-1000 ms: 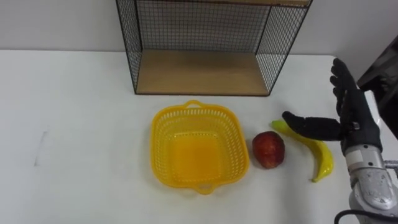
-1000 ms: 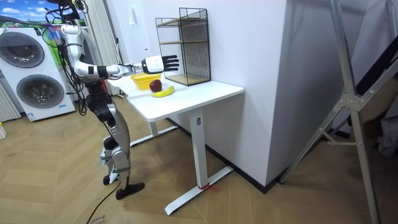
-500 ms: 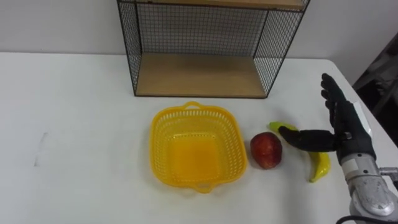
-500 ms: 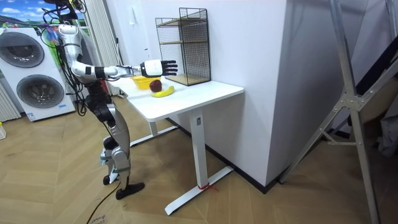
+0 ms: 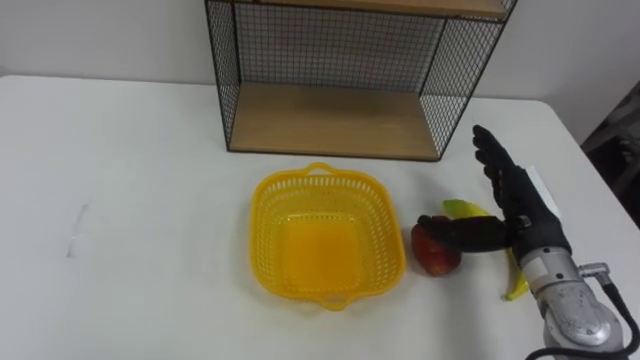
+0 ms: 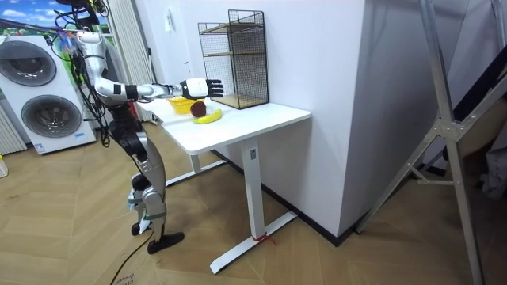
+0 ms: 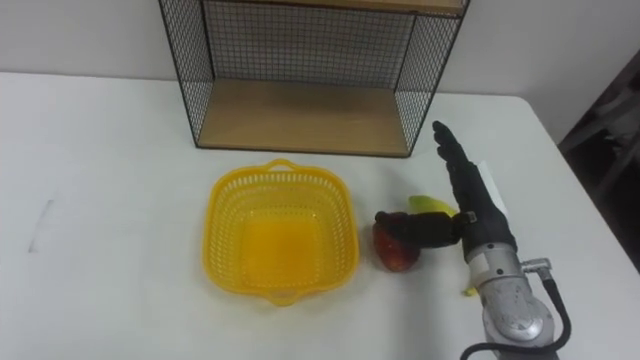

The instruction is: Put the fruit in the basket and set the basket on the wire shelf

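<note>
An empty yellow basket [image 5: 323, 235] [image 7: 280, 232] sits on the white table [image 5: 120, 170] before the wire shelf [image 5: 355, 70] [image 7: 310, 70]. A red apple [image 5: 434, 256] [image 7: 393, 250] lies just right of the basket. A yellow banana [image 5: 466, 209] [image 7: 428, 205] lies right of the apple, mostly hidden by my right hand [image 5: 515, 205] [image 7: 472, 203]. That hand is open above the banana, fingers straight and pointing toward the shelf, thumb reaching over the apple's top. In the room view I stand at the table's end with the right hand [image 6: 196, 86] stretched over the fruit.
The shelf's wooden lower board [image 5: 335, 122] is bare, and mesh walls close its sides. The table's right edge [image 5: 590, 170] runs close beside my right arm. A faint mark [image 5: 77, 228] shows on the tabletop far left.
My right hand has moved left, from beside the banana to above it, and its thumb now reaches over the apple. The eye view has shifted slightly.
</note>
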Controlling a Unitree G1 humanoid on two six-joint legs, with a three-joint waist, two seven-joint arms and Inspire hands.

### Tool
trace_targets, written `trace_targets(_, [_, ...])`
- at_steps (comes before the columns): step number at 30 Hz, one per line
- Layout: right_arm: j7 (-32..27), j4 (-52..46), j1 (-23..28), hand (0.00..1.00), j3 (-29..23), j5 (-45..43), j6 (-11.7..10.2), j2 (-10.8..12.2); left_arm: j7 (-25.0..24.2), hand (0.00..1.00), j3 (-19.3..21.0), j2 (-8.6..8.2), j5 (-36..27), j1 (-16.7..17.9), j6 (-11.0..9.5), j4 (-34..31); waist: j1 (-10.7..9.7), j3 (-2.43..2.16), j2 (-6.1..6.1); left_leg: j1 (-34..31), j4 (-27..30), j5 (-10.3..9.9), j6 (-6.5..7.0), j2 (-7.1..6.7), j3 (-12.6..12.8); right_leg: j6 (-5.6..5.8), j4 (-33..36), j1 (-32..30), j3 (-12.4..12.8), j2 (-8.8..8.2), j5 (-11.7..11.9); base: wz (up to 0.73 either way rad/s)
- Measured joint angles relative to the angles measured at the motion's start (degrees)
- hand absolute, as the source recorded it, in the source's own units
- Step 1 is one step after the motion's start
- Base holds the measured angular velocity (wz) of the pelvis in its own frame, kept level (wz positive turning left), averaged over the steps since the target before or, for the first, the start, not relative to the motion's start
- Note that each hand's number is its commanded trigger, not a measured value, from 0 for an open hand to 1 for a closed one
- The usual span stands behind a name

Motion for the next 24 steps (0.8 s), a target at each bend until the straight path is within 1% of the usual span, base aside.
trace_targets(8, [0.26,0.00,0.00,0.00,0.23,0.06,0.00,0.04,0.02,0.00,-0.01,0.01,0.00,-0.24,0.00,0.00,0.01,-0.05,0.10,-0.01,0.00,0.00,0.00,0.01,0.01,-0.01,0.01,0.00,-0.04,0.00,0.01,0.00])
trace_targets(10, [0.56,-0.18,0.00,0.00,0.24,0.06,0.00,0.14,0.08,0.00,-0.01,0.00,0.00,-0.23,0.00,0.00,0.01,-0.12,0.26,-0.02,-0.01,0.00,0.00,0.01,0.01,-0.01,0.03,0.00,-0.03,0.01,0.01,0.00])
trace_targets(14, [1.50,-0.65,0.00,0.00,0.31,0.06,0.00,0.30,0.30,0.00,-0.01,0.01,0.00,-0.21,0.00,0.07,0.02,-0.46,0.58,-0.01,-0.02,0.00,0.00,0.01,0.01,-0.01,0.06,0.00,-0.08,0.01,0.01,0.00])
trace_targets(16, [1.51,-0.65,0.00,0.00,0.59,0.06,0.00,0.29,0.36,0.00,-0.01,0.01,0.00,-0.20,0.00,0.07,0.00,-0.45,0.64,-0.01,0.02,0.01,-0.01,0.01,0.01,-0.02,0.08,0.01,-0.08,0.00,0.01,0.00])
trace_targets(17, [1.51,-0.64,0.00,0.00,0.92,0.06,0.00,0.29,0.36,0.00,-0.03,0.01,0.00,-0.20,0.00,0.08,-0.04,-0.50,0.56,-0.01,0.07,0.01,-0.01,0.02,0.01,-0.03,0.11,0.01,-0.09,0.00,0.02,0.00])
trace_targets(19, [1.51,-0.51,0.01,0.00,1.69,0.07,0.00,0.29,0.37,0.00,-0.12,0.00,-0.01,-0.21,0.00,0.08,0.00,-0.47,0.52,-0.02,0.17,0.01,-0.01,0.02,0.00,-0.03,0.16,0.04,-0.11,0.00,0.02,0.00])
trace_targets(24, [2.19,0.78,0.51,0.00,3.65,0.06,0.00,0.29,0.55,0.00,-0.13,0.14,0.01,-0.06,-0.34,0.08,-0.09,-0.25,-0.39,-0.37,0.41,-0.02,-0.05,-0.03,-0.46,-0.05,-0.03,0.13,-0.31,-0.02,0.03,0.04])
